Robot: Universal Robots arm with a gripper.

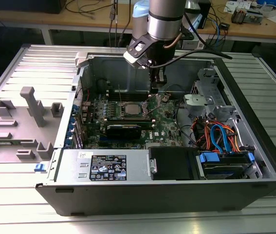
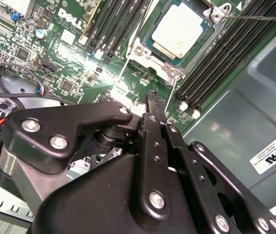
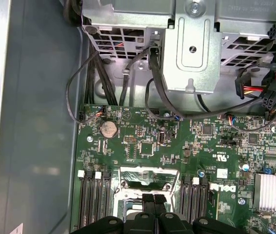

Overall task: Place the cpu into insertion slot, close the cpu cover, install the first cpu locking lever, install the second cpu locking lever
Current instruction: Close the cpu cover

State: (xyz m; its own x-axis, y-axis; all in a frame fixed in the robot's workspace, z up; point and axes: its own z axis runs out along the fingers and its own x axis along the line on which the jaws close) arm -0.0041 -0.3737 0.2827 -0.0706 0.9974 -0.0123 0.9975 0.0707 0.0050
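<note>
One cpu (image 2: 181, 29), and it's sitting flat in the insertion slot (image 2: 147, 38) near the middle of the motherboard (image 1: 164, 130), dull silver top facing up, with banks of long black memory slots (image 2: 112, 30) on either side of it. Silver metal of the cpu cover (image 2: 169, 71) shows along the slot's edge nearest the gripper; whether it's pressed flat, I can't tell. A thin locking lever (image 2: 254, 17) angles away from the slot's corner, out across the memory slots. The gripper (image 2: 151, 95) hangs over the board just beside the slot, on the exterior view's right, and its two black fingers (image 3: 146, 201) are pinched together with nothing between them. Out toward the board's edge in the first wrist view sits a round coin battery (image 3: 108, 128), and beyond that edge a grey metal drive cage (image 3: 191, 44) with black cables trailing down. All of it lies inside the open computer case (image 1: 176, 195).
</note>
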